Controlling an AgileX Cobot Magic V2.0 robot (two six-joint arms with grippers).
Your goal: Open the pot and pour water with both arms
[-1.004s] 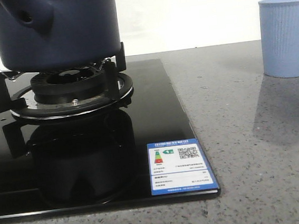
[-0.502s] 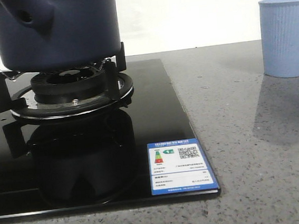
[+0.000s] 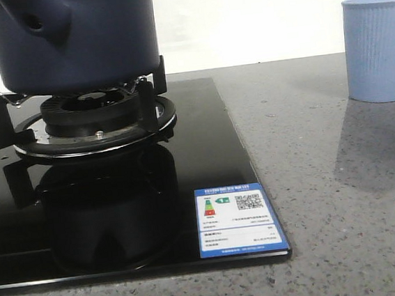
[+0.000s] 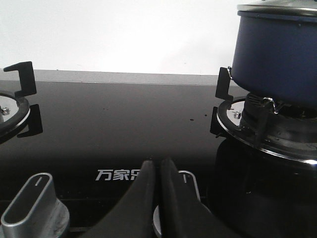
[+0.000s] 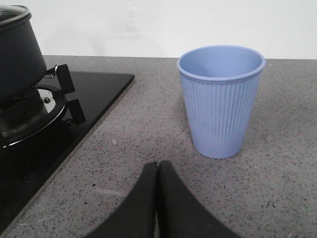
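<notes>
Task not started, as I read it. Left gripper [image 4: 158,171] closed on nothing, low over the stove knobs [image 4: 32,198]. Right gripper [image 5: 158,173] closed, empty, over the bench [image 5: 277,198] just short of the blue cup [image 5: 220,99]. Further back, pot [image 3: 68,41] sits on the burner grate [image 3: 90,120], lid [image 4: 277,9] on. Left to do: lift lid, pick up blue cup, pour.
</notes>
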